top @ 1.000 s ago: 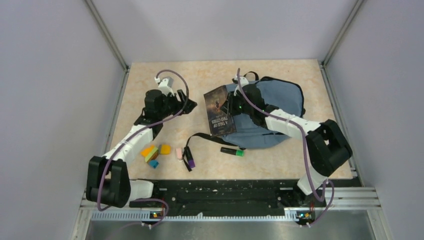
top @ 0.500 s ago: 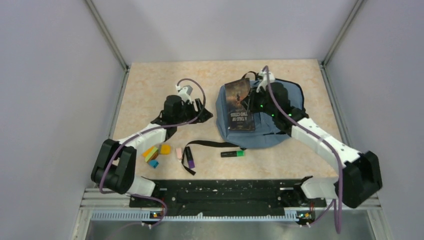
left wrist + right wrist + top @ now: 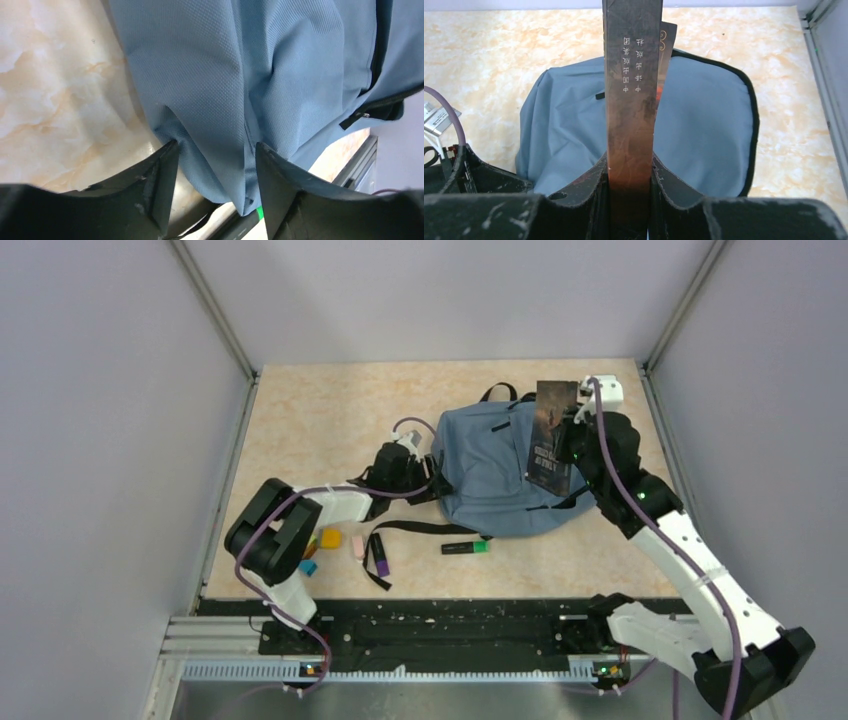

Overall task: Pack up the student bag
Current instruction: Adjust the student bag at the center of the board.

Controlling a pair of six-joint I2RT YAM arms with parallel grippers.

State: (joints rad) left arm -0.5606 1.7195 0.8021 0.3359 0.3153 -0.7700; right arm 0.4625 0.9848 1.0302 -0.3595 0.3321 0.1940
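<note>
Loose on the marbled table [image 3: 330, 410]: a green highlighter [image 3: 465, 547], a purple highlighter [image 3: 381, 558] beside a pink eraser [image 3: 358, 546], an orange block [image 3: 330, 538], a blue block [image 3: 308, 567]. A dark book [image 3: 552, 435] hangs in the right gripper, over the bag.

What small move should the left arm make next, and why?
Probably close the left gripper on the fold of the student bag between its jaws: the right gripper holds the book upright above it, so the bag likely needs steadying.
</note>
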